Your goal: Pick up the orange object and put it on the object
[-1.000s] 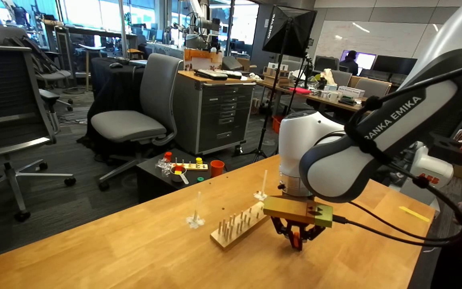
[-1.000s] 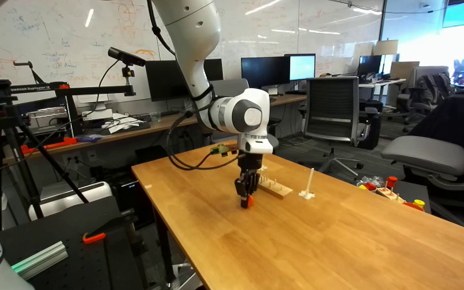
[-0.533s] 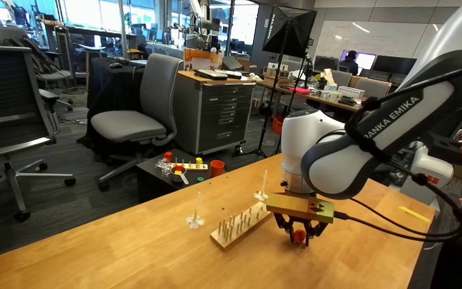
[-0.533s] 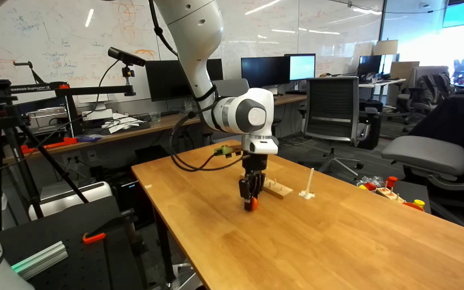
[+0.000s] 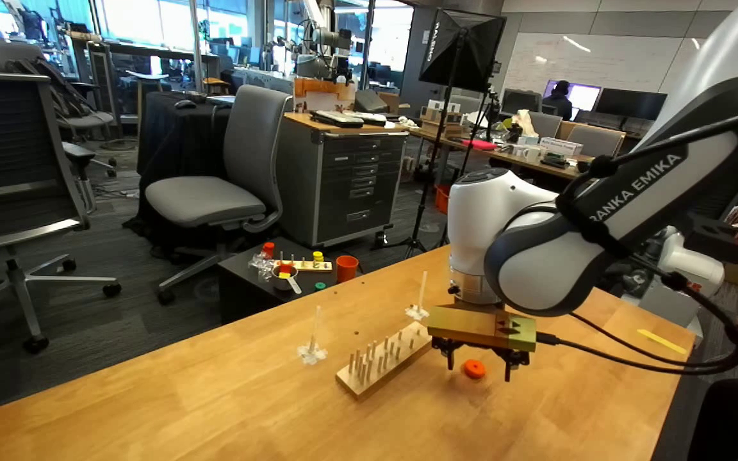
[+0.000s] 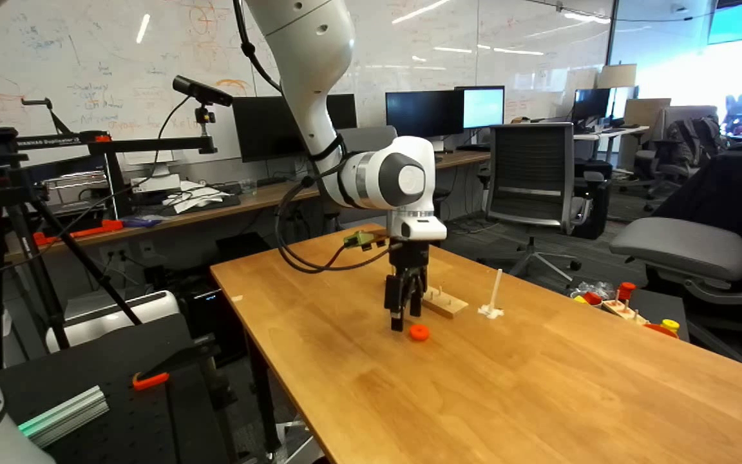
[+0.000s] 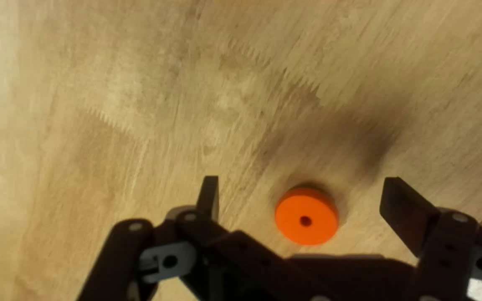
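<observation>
An orange disc with a small centre hole lies on the wooden table, hole facing up, in both exterior views. In the wrist view the orange disc shows between the spread fingers, touching neither. My gripper stands wide open just above it; in an exterior view the gripper hangs a little behind the disc. Which thing is meant by "the object" I cannot tell. A wooden pegboard with several short pegs lies beside the gripper; its far end is partly covered in an exterior view where the pegboard sits behind the arm.
Two tall thin dowels, a near one and a far one, stand upright in taped bases beyond the pegboard. A dark side table bears an orange cup and small toys. A cable loops from the gripper.
The gripper was shut on the orange disc a second ago. Its fingers have spread apart and let the disc go, and the disc has turned from upright to flat. The arm has shifted slightly.
</observation>
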